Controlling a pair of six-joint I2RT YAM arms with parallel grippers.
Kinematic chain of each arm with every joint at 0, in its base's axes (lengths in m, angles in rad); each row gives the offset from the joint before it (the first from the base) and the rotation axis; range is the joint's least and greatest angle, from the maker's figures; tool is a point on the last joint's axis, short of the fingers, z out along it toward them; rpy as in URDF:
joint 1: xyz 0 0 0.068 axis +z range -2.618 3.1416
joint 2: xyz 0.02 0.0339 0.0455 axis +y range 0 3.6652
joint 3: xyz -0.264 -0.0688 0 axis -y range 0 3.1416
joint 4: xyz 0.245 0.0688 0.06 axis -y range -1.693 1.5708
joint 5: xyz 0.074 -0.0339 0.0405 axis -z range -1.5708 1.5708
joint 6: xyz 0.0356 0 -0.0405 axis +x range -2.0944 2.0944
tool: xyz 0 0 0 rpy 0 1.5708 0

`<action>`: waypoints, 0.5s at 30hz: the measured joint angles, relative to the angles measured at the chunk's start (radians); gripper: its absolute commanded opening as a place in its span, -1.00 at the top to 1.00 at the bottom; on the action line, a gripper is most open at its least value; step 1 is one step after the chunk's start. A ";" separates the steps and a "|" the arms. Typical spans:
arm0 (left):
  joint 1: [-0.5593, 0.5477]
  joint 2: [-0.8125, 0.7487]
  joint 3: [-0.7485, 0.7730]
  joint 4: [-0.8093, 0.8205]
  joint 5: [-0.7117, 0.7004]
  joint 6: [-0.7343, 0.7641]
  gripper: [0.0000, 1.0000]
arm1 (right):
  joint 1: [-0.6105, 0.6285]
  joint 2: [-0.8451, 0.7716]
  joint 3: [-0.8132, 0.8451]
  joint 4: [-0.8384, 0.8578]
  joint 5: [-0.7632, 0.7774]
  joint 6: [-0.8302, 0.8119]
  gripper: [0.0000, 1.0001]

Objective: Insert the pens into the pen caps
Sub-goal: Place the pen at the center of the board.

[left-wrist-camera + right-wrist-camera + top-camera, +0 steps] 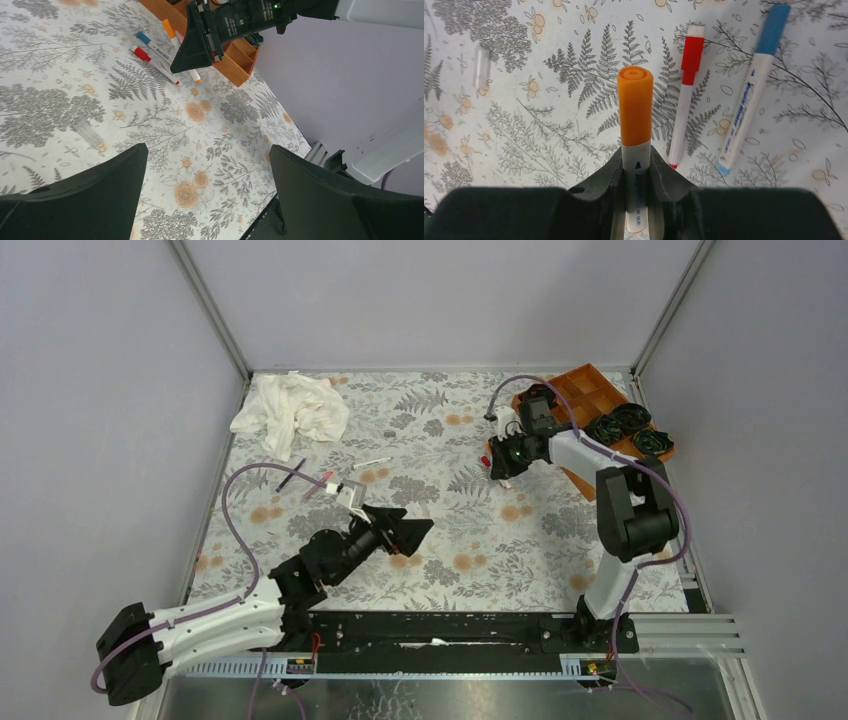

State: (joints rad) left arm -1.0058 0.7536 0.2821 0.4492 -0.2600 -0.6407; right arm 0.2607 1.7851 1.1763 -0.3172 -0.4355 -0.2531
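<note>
My right gripper (pixel 636 156) is shut on a white-barrelled pen with an orange cap (pixel 635 107) and holds it low over the mat. A red-capped pen (pixel 685 95) and a blue-capped pen (pixel 749 97) lie on the mat just beside it. The left wrist view shows the right gripper (pixel 200 42) with the red-capped pen (pixel 155 62) and blue-capped pen (pixel 154 47) beside it. In the top view the right gripper (pixel 503 462) is at the back right. My left gripper (pixel 405 530) is open and empty over the mat's middle (pixel 208 148). A dark pen (pixel 291 475), a pink one (pixel 318 483) and a white pen (pixel 372 463) lie at the left.
An orange compartment tray (pixel 600 395) stands at the back right, with black rosette objects (pixel 630 425) in it. A crumpled white cloth (pixel 290 410) lies at the back left. A small clear cap-like piece (pixel 481 67) lies on the floral mat (pixel 450 510).
</note>
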 measured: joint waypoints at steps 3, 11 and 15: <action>0.001 -0.063 -0.031 -0.032 -0.029 0.000 -0.98 | 0.034 0.069 0.050 -0.019 0.029 -0.005 0.77; 0.003 -0.173 -0.052 -0.097 -0.079 0.000 -0.98 | 0.076 0.135 0.087 -0.037 0.080 -0.005 0.65; 0.003 -0.170 -0.052 -0.109 -0.085 0.000 -0.98 | 0.077 0.161 0.094 -0.037 0.100 -0.005 0.58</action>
State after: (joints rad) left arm -1.0023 0.5835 0.2302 0.3401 -0.3450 -0.6411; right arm 0.3382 1.9461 1.2701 -0.3542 -0.3351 -0.2577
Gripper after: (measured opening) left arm 0.986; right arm 0.229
